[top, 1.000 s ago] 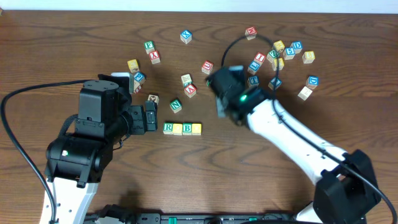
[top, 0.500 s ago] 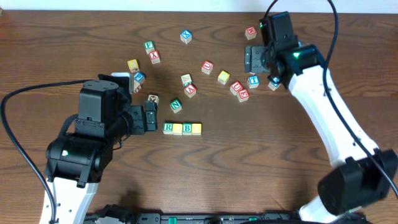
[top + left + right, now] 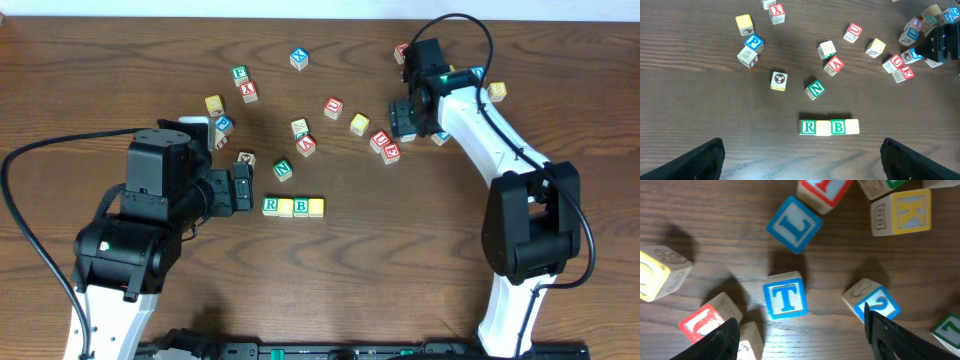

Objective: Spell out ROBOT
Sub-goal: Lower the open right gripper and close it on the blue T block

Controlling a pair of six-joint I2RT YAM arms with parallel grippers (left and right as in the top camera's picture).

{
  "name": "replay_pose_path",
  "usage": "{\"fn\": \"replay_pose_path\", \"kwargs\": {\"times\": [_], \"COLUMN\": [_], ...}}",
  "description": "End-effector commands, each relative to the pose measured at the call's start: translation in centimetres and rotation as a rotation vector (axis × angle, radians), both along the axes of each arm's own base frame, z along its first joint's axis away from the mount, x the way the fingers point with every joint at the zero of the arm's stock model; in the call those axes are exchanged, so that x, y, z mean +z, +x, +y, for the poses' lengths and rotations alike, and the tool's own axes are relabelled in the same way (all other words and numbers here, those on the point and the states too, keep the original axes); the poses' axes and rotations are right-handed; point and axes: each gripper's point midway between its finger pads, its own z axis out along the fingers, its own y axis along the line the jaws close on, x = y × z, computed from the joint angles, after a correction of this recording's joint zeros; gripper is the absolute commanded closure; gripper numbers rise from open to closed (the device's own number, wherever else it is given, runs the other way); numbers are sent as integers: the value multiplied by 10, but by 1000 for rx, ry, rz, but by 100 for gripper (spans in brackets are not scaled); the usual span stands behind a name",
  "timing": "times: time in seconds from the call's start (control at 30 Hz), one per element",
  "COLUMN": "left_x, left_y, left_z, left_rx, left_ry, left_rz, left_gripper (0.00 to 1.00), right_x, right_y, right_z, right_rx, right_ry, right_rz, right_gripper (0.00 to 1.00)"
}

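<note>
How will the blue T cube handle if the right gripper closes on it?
Likely rigid: the T cube looks like wood with flat faces, so it should grip squarely. Probably light, so a nudge would slide it rather than roll it. It sits flat, so tipping seems unlikely, but the red-lettered cube lies close and may get bumped.

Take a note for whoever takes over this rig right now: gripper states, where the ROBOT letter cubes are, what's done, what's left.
Left gripper: open, empty, just left of the row.
Right gripper: open, empty, over the T cube, a finger on either side, not gripping.
Row: R cube, yellow cube, B cube, second yellow cube, side by side in one line.
Done: first four positions filled.
Left: grasp the T cube and set it at the row's end, after the second yellow cube.
</note>
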Motion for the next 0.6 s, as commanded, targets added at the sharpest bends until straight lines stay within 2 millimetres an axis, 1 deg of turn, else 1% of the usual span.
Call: {"fn": "replay_pose_path", "kwargs": {"times": [0.0, 0.1, 0.13, 0.17, 0.27, 0.43, 0.57], "left_x": [8, 8, 8, 8, 8, 8, 8], "left_y": [1, 1, 1, 1, 1, 1, 1], "left_z": [0, 0, 0, 0, 0, 0, 0], "left_rx": [-7, -7, -7, -7, -7, -7, -7], "left_ry": [-2, -2, -2, -2, -2, -2, -2], "left_rz": [-20, -20, -20, -20, -20, -20, -20], "left_gripper": [2, 2, 2, 2, 2, 2, 2], "right_x": [0, -3, -4, -7, -16, -32, -40], "right_y": [3, 2, 1, 1, -1, -4, -4], "right_z": [-4, -4, -3, -3, 0, 6, 6], "right_rx": [6, 6, 7, 5, 5, 6, 7], "right_ry": [3, 1, 4, 3, 1, -2, -2], "right_rz": [-4, 4, 9, 15, 31, 61, 72], "right_gripper": [25, 27, 29, 31, 33, 34, 36]}}
